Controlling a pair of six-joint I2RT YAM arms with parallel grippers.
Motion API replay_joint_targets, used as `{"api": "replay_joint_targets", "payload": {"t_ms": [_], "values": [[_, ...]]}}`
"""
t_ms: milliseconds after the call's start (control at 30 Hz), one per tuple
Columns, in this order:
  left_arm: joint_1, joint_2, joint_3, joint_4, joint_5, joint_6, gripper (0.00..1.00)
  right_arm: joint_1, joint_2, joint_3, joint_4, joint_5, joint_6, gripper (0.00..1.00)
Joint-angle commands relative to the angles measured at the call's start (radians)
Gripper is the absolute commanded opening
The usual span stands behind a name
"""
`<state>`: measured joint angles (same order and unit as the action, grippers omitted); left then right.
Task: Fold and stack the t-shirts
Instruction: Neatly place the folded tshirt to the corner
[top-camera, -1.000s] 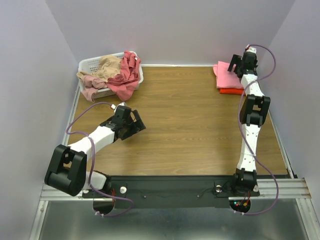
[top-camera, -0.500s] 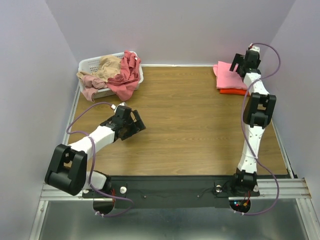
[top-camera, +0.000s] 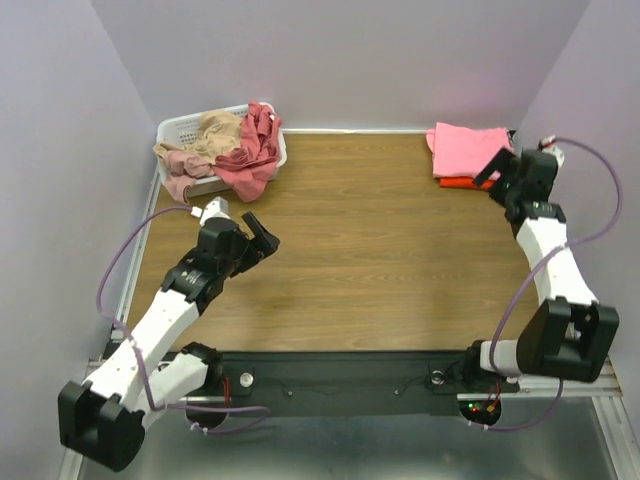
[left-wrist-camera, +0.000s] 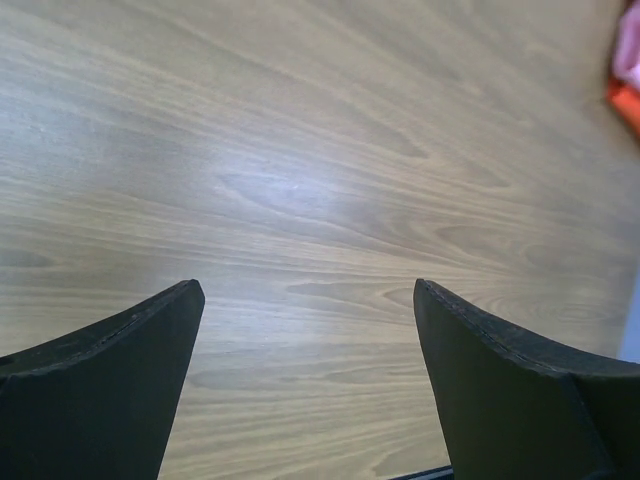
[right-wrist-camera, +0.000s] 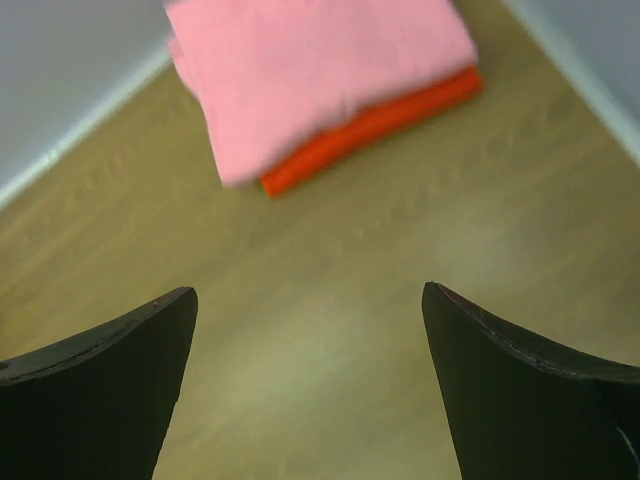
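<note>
Wood-grain table (top-camera: 380, 260) fills the lilac-walled cell. At its far left corner, a white laundry basket (top-camera: 178, 127) holds crumpled t-shirts, dusty rose tee (top-camera: 255, 160) and tan tee (top-camera: 215, 130), spilling over the rim. At the far right corner, a folded pink t-shirt (top-camera: 465, 150) lies on a folded orange t-shirt (top-camera: 455, 183). The left gripper (left-wrist-camera: 305, 287) hangs over bare wood, jaws spread and empty. The right gripper (right-wrist-camera: 309, 290), near the stack, is equally spread and empty.

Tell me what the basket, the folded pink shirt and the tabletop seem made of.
The basket looks like white plastic, given its perforated lattice wall. The pink shirt is soft matte cloth, rounded at its folds. The tabletop shows wood grain with slight sheen, possibly laminate.
</note>
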<state>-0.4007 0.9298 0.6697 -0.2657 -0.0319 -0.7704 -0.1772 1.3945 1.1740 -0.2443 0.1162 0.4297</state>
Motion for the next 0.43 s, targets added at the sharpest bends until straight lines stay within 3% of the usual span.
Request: {"api": "replay_joint_targets", "payload": {"t_ms": [0,200,400], "values": [[-0.007,-0.129,-0.025,-0.069,-0.034,-0.023,0.98,-0.007,-0.188,-0.248,-0.096,-0.146,0.096,1.0],[-0.007,-0.273,-0.077,-0.089,-0.037,-0.075,0.98,-0.007,-0.535,-0.437,-0.171,-0.171,0.046,1.0],[-0.007,-0.305,-0.099,-0.125,-0.06,-0.095,0.98,-0.007,-0.664,-0.525,-0.194,-0.297,0.038,1.0]]}}
